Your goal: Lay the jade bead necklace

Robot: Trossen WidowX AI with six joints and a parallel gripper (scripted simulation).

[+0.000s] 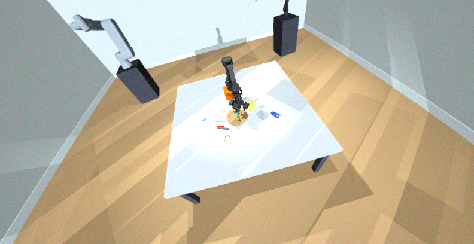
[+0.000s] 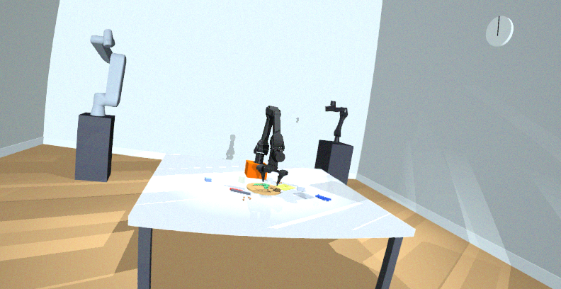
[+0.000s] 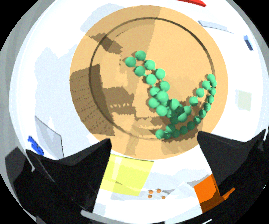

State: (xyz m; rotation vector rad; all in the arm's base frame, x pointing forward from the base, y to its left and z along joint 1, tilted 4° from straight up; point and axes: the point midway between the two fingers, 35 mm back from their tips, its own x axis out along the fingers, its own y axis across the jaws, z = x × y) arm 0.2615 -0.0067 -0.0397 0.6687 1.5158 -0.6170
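Crowding the bead board (image 1: 231, 121) (image 2: 255, 191) (image 3: 85, 55), a yellow sheet (image 1: 252, 105) (image 2: 286, 187) (image 3: 126, 175) lies just beside it, near the empty, wide-spread hand (image 1: 239, 107) (image 2: 270, 183) (image 3: 155, 140).

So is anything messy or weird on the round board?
Yes, the green beads look odd. They're bunched and bent across the board, mostly inside its groove instead of making a neat ring.

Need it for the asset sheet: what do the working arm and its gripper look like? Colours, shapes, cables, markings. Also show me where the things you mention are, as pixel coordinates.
Arm (image 1: 231, 75) (image 2: 276, 124): matte black, slim jointed links, chunky rounded joints. Gripper (image 1: 239, 106) (image 2: 270, 177) (image 3: 155, 137): also black, two fingers, broad at the root and tapering to points, faceted in the wrist view. No cables or markings that I can make out at this size.
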